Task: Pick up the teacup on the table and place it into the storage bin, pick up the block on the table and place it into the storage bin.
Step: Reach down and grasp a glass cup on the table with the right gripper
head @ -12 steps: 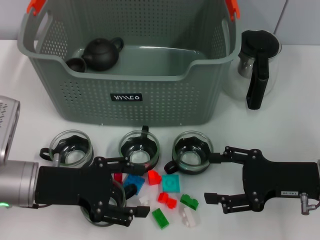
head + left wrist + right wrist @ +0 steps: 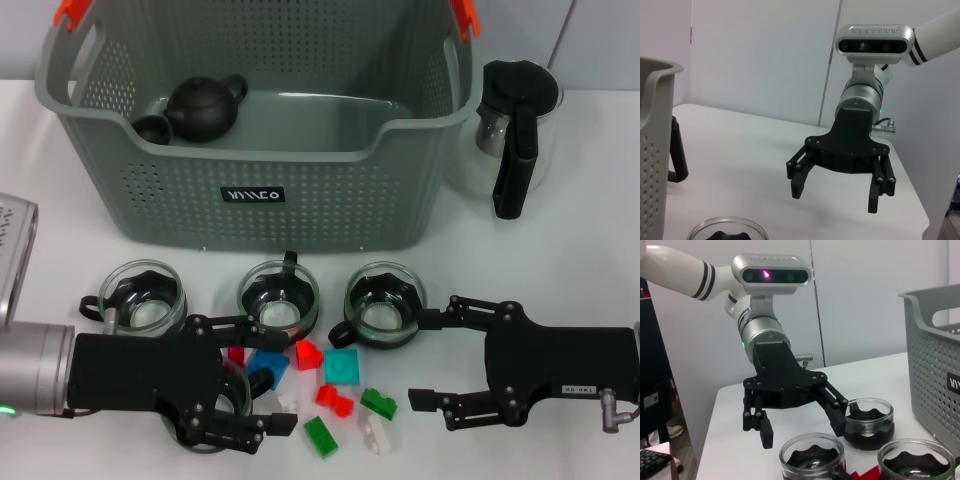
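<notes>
The grey-green storage bin [image 2: 300, 190] stands at the back and holds a dark teapot [image 2: 203, 105] and a small dark cup [image 2: 152, 128]. Three glass teacups [image 2: 281, 294] stand in a row in front of it. A fourth glass teacup [image 2: 232, 395] is partly hidden under my left gripper. Several small blocks [image 2: 341, 367], red, blue, teal, green and white, lie between the grippers. My left gripper [image 2: 262, 373] is open over the fourth cup, beside the blocks; it also shows in the right wrist view [image 2: 800, 425]. My right gripper [image 2: 432, 357] is open and empty, right of the blocks; it also shows in the left wrist view [image 2: 840, 187].
A glass pitcher with a black handle [image 2: 515, 125] stands right of the bin. The bin wall [image 2: 935, 350] rises close behind the teacups [image 2: 867, 422]. The table's near edge lies just below both grippers.
Neither gripper has moved. Nothing else has moved.
</notes>
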Action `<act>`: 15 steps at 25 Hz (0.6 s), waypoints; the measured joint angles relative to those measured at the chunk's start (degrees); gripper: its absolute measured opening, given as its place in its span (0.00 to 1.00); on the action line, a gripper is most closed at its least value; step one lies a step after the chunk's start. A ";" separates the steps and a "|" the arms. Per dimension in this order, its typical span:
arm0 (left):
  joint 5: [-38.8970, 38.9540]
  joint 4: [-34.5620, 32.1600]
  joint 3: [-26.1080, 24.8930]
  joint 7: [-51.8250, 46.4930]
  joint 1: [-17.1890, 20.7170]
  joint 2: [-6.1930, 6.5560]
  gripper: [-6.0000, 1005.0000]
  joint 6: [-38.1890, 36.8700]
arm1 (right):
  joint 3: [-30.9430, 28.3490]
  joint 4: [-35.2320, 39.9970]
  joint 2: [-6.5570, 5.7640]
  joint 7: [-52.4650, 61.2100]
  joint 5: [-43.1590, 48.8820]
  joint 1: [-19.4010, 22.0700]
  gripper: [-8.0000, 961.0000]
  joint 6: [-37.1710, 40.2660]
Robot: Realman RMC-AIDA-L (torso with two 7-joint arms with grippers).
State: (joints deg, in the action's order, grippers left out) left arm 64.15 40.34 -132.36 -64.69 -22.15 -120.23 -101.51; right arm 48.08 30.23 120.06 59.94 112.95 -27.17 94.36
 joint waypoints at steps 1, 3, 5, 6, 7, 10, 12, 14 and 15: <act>0.00 0.00 0.00 -0.02 -0.03 0.00 0.86 0.00 | 0.00 -0.07 0.00 0.00 0.00 0.00 0.96 -0.03; 0.00 0.00 0.00 -0.06 -0.01 0.00 0.86 0.00 | 0.00 -0.34 0.00 0.00 0.00 -0.01 0.96 -0.14; 0.00 0.00 0.00 -0.11 0.10 0.00 0.86 -0.04 | 0.00 -0.60 -0.02 0.03 0.00 -0.09 0.96 -0.21; 0.00 0.02 0.00 -0.13 0.13 0.00 0.86 -0.12 | 0.00 -0.63 -0.04 0.05 -0.01 -0.11 0.96 -0.22; 0.00 0.04 -0.03 -0.16 0.17 0.00 0.86 -0.21 | 0.00 -0.64 -0.05 0.07 -0.01 -0.13 0.96 -0.23; 0.00 0.09 -0.09 -0.22 0.21 0.04 0.86 -0.33 | 0.00 -0.65 -0.07 0.09 -0.01 -0.21 0.96 -0.17; 0.00 0.09 -0.40 -0.24 0.21 0.08 0.86 -0.35 | 0.00 -0.44 -0.08 0.43 0.14 -0.31 0.96 0.15; 0.00 0.08 -2.09 -0.28 0.24 0.27 0.86 -0.49 | 0.17 0.52 -0.09 2.39 1.26 -0.72 0.96 0.73; 0.00 -0.02 -3.34 -0.33 0.28 0.43 0.86 -0.58 | 0.58 1.47 -0.09 4.51 2.49 -1.11 0.96 1.16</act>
State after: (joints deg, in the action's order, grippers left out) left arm 64.15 40.33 -135.71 -65.02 -21.87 -119.80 -102.09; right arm 48.66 31.70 119.97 64.46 115.44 -28.28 95.52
